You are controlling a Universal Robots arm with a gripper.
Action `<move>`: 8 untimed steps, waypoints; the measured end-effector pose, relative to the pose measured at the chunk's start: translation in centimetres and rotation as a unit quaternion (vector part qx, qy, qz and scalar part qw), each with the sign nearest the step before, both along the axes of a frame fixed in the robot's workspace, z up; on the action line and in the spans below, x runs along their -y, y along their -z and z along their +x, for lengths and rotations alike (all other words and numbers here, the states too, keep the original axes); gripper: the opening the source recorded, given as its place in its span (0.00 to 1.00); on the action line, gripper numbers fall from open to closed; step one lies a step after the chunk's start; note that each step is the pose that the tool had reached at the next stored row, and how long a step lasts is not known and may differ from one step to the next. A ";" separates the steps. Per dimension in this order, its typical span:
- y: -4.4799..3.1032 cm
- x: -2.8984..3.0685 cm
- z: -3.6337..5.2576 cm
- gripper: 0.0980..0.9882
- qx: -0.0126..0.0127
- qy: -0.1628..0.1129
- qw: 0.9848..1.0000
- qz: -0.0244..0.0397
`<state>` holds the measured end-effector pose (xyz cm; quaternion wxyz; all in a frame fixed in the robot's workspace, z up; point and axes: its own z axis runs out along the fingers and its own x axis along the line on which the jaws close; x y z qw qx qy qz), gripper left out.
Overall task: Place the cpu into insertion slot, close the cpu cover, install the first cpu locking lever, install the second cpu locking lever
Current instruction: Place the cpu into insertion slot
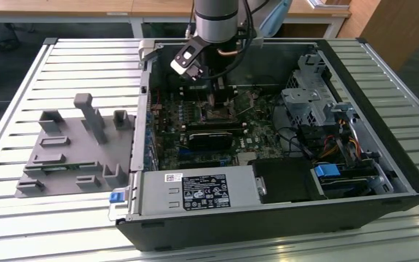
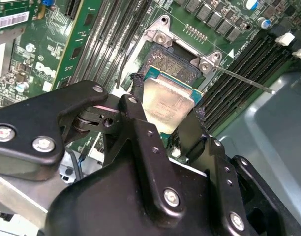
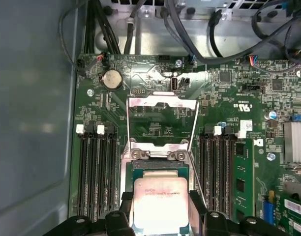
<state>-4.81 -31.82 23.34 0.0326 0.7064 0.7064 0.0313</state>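
One cpu [image 3: 160,200] between the jaws | gripper [image 3: 161,209] clamped on its opposite edges | over the insertion slot [image 2: 165,61]

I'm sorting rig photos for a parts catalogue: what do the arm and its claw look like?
The arm is a silver-grey cylinder with a dark band and a pale blue joint cap. A white-and-black box sits at its wrist. The claw is matte black, built of angular linked plates fastened with silver screws.
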 end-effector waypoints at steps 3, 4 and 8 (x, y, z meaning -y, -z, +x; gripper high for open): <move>0.43 -0.03 -0.01 0.48 0.000 0.005 1.000 0.000; 0.55 -0.03 -0.02 0.48 0.000 0.006 1.000 0.000; 0.97 -0.04 -0.08 0.48 0.000 0.008 1.000 0.000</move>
